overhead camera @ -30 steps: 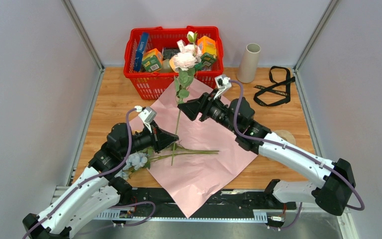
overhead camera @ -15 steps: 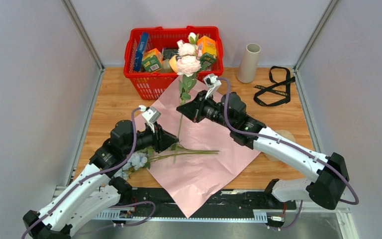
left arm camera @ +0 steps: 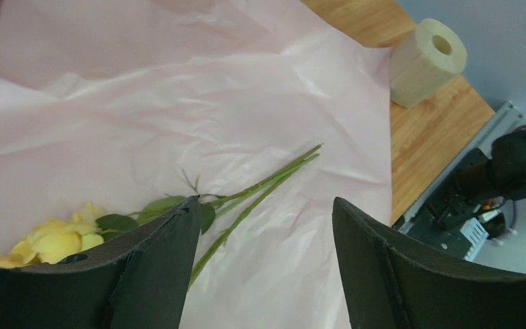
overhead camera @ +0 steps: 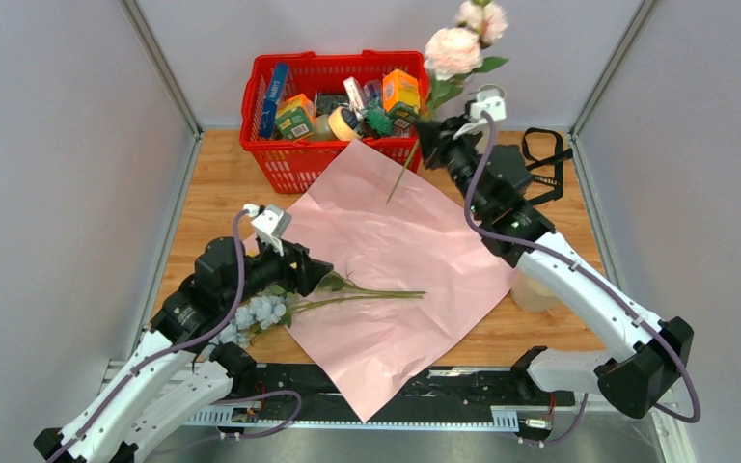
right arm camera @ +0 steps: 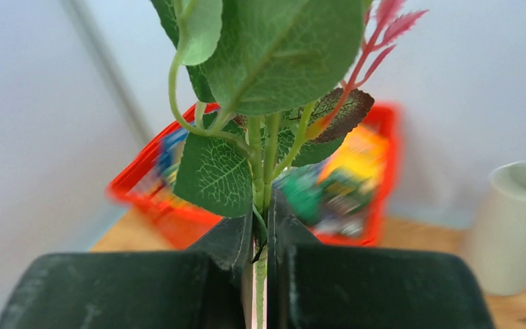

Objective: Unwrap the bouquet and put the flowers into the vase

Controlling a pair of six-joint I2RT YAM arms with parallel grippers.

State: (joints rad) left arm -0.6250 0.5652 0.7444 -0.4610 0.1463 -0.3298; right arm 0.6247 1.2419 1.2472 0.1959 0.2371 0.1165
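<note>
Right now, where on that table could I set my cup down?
Best spot: bare wood between the red basket, the left wall and the pink paper. The paper's right side is bare too. Crowded: back right, where the right claw holds a pink flower beside the vase and black ribbon; loose flowers lie front left.

Work cell, overhead view. A wooden table top (overhead camera: 222, 193) of light, planked grain forms the working surface. Plain pale grey panels enclose it on three sides: the back wall (overhead camera: 367, 24) at 12 o'clock, the left wall (overhead camera: 48, 193) at 9 o'clock and the right wall (overhead camera: 695, 145) at 3 o'clock. Slanting aluminium posts mark the rear corners, the left post (overhead camera: 159, 68) at 11 o'clock and the right post (overhead camera: 610, 68) at 1 o'clock. A metal rail (overhead camera: 444, 417) runs along the table's near edge at 6 o'clock. Lighting is even and diffuse; shadows are soft.
</note>
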